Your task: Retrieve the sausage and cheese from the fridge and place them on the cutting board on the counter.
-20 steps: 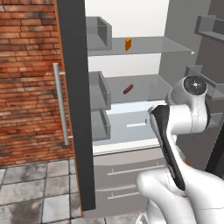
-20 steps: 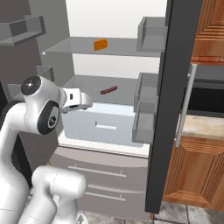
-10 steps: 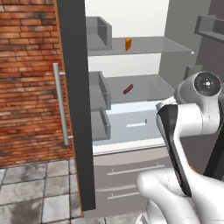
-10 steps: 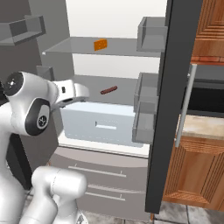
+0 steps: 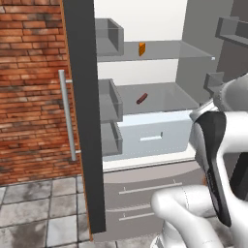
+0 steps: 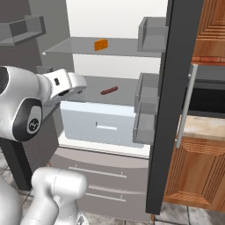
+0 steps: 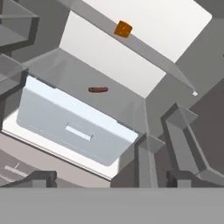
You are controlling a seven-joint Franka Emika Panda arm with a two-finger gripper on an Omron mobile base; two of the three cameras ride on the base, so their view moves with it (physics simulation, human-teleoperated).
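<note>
Flat, even, shadowless rendered light

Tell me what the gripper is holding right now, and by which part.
Nothing is held. The gripper is open in front of the fridge; the sausage and cheese lie on their shelves.

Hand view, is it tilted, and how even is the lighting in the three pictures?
Hand view: rolled, so the fridge shelves run diagonally. Left base view: flat, even light, white back wall washed out, sausage small but distinct. Right base view: same soft light, no glare, cheese sharp.
</note>
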